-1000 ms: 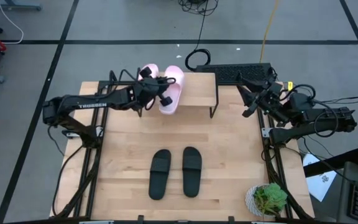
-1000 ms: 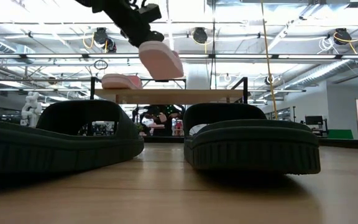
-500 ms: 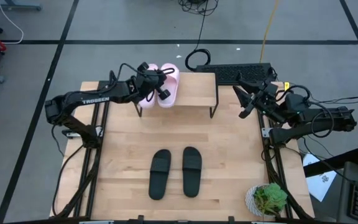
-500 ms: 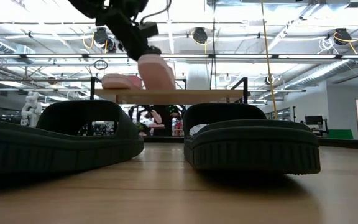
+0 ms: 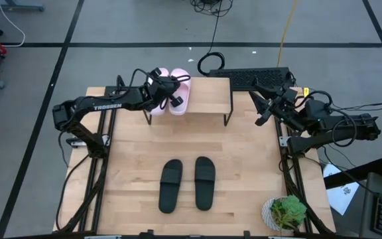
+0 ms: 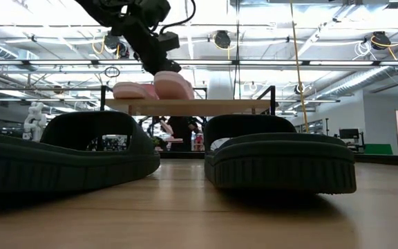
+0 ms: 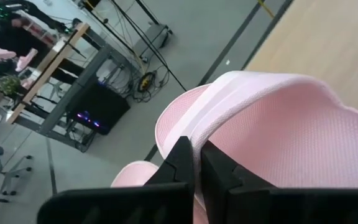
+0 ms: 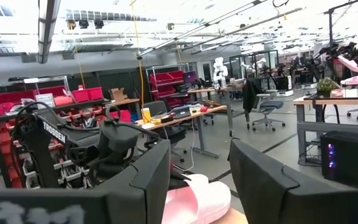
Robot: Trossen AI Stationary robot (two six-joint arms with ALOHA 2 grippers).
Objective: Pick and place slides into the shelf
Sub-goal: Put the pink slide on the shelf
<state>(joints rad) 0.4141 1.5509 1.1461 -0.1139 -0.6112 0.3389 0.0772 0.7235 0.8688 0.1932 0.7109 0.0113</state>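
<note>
Two light pink slides are on the shelf (image 5: 207,93), at its left end. My left gripper (image 5: 169,91) is shut on the right one (image 5: 182,94), which shows large in the left wrist view (image 7: 278,137) and in the low view (image 6: 175,84). The other pink slide (image 5: 159,74) lies on its sole close beside it (image 6: 133,90). Two black slides (image 5: 171,186) (image 5: 204,182) lie side by side on the table near its near edge. My right gripper (image 5: 264,111) hovers open off the shelf's right end. My left gripper pinches the pink slide's wide strap (image 7: 229,124) at the strap's edge between its two fingers (image 7: 182,165). It reaches in from the table's left, slanting down from above. The slide's sole rests on the shelf board (image 6: 206,106), next to the other pink slide.
The right half of the shelf board (image 5: 211,99) is bare. A small potted plant (image 5: 285,212) stands at the table's near right corner. A black computer case stands beyond the table's far edge. Cables run along both table sides.
My left gripper has moved toward the far edge and down, still shut on the pink slide. The slide hung tilted above the shelf's near edge. It now lies flatter on the board beside the other pink slide. The right arm shifted only slightly.
</note>
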